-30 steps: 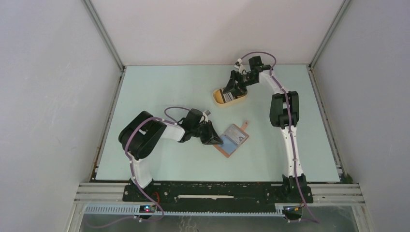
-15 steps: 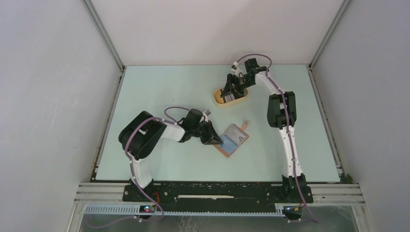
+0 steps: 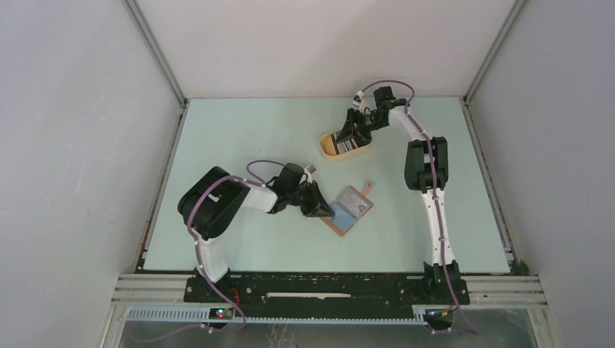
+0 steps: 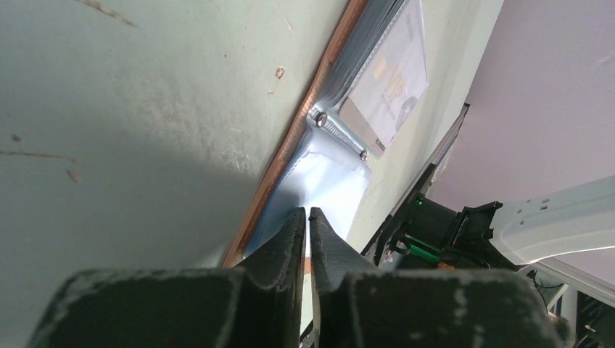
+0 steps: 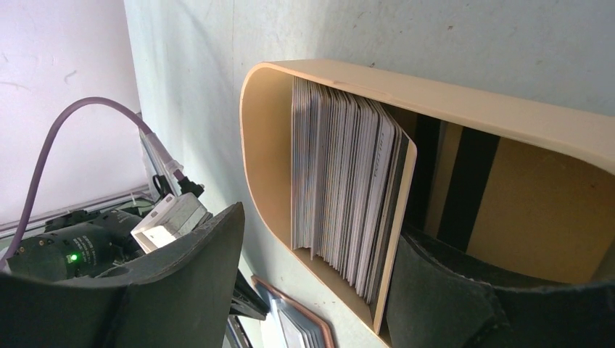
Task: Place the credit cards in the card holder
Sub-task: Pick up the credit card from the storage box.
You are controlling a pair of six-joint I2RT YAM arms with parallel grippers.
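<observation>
Left gripper [image 4: 306, 214] is clenched on the left edge of the card holder [image 3: 353, 205], while right gripper [image 5: 319, 232] stands released, straddling the credit cards [image 5: 341, 181] upright in the far yellow tray [image 5: 464, 101].

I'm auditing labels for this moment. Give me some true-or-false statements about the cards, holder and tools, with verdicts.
1. The cards stand on edge, stacked in the tray. True.
2. The right tool is shut on a card. False: its jaws are open, astride the stack.
3. The holder lies open on the table. True.
4. The left tool hovers over the tray. False: it is at the holder's edge, jaws shut.
5. The tray lies nearer the arm bases than the holder. False: it lies farther away.
</observation>
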